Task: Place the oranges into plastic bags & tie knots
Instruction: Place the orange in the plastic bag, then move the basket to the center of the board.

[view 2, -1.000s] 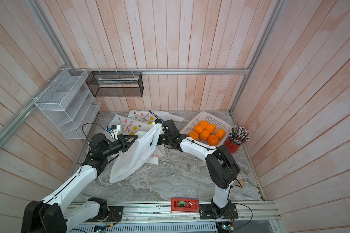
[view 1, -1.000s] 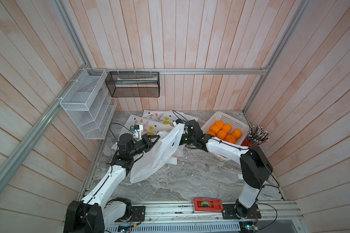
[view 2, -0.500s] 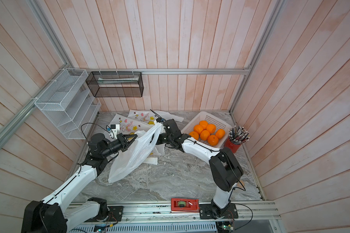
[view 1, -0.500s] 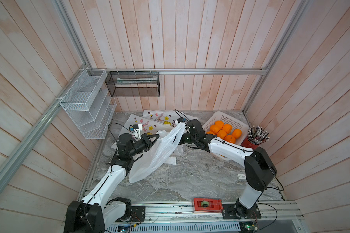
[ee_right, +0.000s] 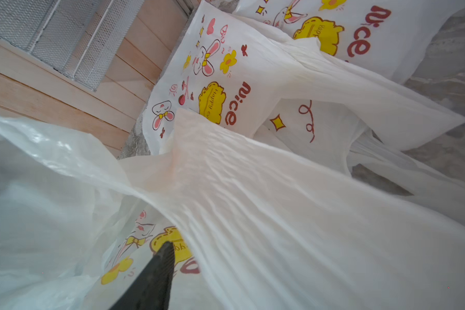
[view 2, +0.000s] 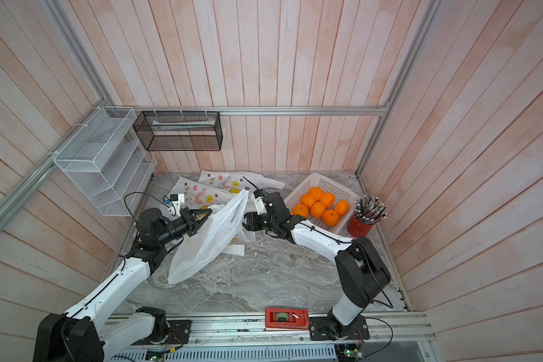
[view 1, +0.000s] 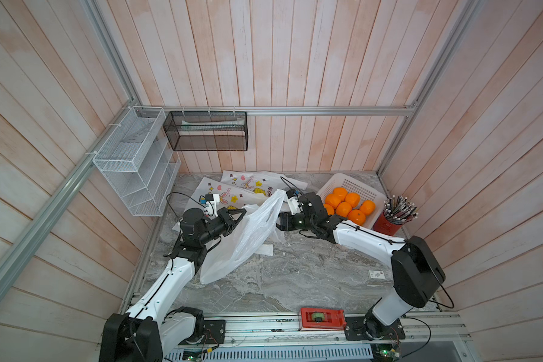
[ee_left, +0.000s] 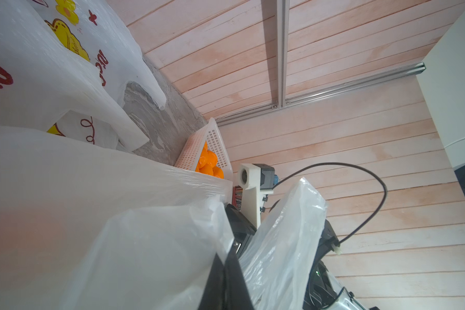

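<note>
Over the last second the right arm's elbow swung outward and the right hand (view 1: 279, 223) drew its jaws partway in, while the left arm kept its place.

In both top views the left hand (view 1: 241, 215) was pinched tight on one rim of the thin white translucent plastic bag (view 1: 242, 247), which hung from it down to the grey marbled desk (view 1: 295, 275). The right hand sat against the opposite rim, and from above it was unclear whether it had caught the film. The small round bright orange fruits (view 1: 345, 207) all lay in the white perforated plastic basket (view 1: 353, 183) just beyond the right arm. None was in the bag.

In the left wrist view the closed fingers (ee_left: 223, 273) trapped a fold of film, and the bag's other handle loop stood up free before the right hand.

In the right wrist view only one dark finger (ee_right: 151, 276) showed under the draped film, so its grip could not be told. Flat printed bags (ee_right: 212, 88) lay just beneath.

The step looked like spreading the bag's mouth. The right hand would do best to close on a single layer of the far rim and then pull away gently. The left hand should stay steady, and the printed bags below should be left undisturbed.
</note>
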Controlling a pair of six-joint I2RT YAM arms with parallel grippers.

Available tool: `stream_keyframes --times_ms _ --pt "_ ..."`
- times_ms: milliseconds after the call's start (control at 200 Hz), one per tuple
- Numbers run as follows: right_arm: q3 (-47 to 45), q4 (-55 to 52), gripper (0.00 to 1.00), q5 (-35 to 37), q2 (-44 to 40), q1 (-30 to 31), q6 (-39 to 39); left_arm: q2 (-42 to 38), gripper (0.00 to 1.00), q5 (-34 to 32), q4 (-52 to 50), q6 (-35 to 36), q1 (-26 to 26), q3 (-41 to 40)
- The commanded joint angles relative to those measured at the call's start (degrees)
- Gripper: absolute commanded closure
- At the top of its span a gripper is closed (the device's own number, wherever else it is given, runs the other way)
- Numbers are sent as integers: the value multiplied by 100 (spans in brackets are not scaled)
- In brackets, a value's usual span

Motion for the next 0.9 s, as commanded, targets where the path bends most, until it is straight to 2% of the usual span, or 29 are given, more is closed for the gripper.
stream_keyframes --times_ms 0,170,540,620,770,895 --pt "-128 -115 42 121 -303 -64 -94 -128 100 -112 157 20 47 -94" --pt "-276 -275 42 -213 -747 -75 -229 -113 100 -111 136 56 53 -104" --pt "-673 -795 21 -713 -2138 -201 -370 -13 100 -130 189 64 79 -88" --pt "-597 -1004 20 -797 -2325 -334 -470 -14 100 -119 193 63 84 -77" --pt "-511 -1468 18 -481 -2721 -1024 -604 -34 100 -129 188 87 92 -90" --pt "-566 -1736 17 -200 -2762 -2020 -779 -36 100 -138 188 101 94 -101"
